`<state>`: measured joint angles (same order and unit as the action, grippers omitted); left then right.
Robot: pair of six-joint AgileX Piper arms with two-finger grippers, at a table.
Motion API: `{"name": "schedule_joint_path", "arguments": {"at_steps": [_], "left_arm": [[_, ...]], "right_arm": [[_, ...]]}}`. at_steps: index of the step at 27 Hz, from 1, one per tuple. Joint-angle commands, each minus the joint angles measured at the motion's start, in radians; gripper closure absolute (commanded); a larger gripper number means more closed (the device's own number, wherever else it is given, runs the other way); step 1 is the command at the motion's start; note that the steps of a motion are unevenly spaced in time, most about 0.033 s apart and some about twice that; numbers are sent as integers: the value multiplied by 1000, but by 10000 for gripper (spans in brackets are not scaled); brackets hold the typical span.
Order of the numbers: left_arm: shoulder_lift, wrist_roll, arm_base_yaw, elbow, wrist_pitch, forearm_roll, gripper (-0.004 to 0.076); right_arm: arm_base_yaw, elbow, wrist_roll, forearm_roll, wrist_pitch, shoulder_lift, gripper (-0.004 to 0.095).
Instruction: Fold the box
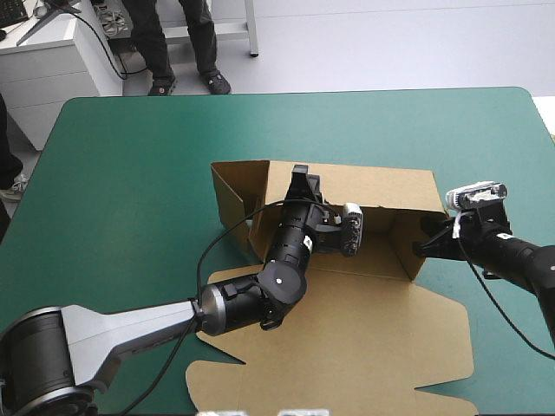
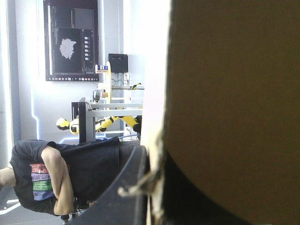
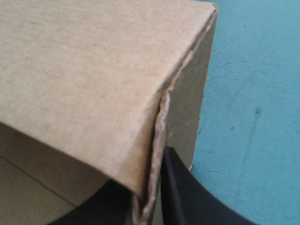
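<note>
The brown box [image 1: 381,195] stands in the middle of the table with its far and side walls raised, and its wide lid panel [image 1: 364,338] lies flat toward the front edge. My left gripper [image 1: 302,180] reaches up from inside the tray onto the far wall's top edge. In the left wrist view the board [image 2: 234,93] runs edge-on between the black fingers [image 2: 124,187], which are shut on it. My right gripper [image 1: 422,244] is at the box's right side wall. There the wall's edge [image 3: 157,140] sits pinched between its fingers [image 3: 187,197], near the corner.
Bare teal-green cover [image 1: 130,165] surrounds the box on the left, the far side and the right [image 1: 494,139]. The flat lid panel reaches almost to the table's front edge. The left arm [image 1: 251,299] lies across that panel.
</note>
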<state>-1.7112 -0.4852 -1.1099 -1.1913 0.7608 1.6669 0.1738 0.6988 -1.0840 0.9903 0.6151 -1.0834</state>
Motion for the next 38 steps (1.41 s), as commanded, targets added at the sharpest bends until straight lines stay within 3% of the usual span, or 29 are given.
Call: {"name": "schedule_joint_path", "arguments": {"at_steps": [1, 7, 12, 19, 31, 33, 34, 35, 36, 38], "left_arm": [[43, -13, -4, -26, 0, 26, 732], [43, -13, -4, -26, 0, 31, 732], [43, -13, -4, -26, 0, 38, 732], [43, -13, -4, -26, 2, 38, 732], [43, -13, -4, -26, 0, 38, 719], [43, -13, -4, -26, -8, 38, 642], [43, -13, -4, -26, -16, 38, 542], [43, -13, -4, -26, -16, 38, 492], [43, -13, -4, -26, -16, 38, 371], [43, -13, -4, -26, -12, 38, 294]], "right_arm": [[-3, 29, 14, 81, 3, 19, 903], [-3, 95, 127, 6, -10, 14, 903], [-31, 187, 300, -201, 13, -8, 903], [-203, 206, 543, -487, -44, -68, 903], [-245, 206, 634, -546, -87, -108, 903], [-245, 206, 644, -552, -82, -108, 903], [-245, 206, 646, -552, -80, -108, 903], [-245, 208, 646, -552, -75, -108, 903], [-245, 209, 646, -552, -69, -108, 903], [-245, 213, 646, -554, -69, -108, 903]]}}
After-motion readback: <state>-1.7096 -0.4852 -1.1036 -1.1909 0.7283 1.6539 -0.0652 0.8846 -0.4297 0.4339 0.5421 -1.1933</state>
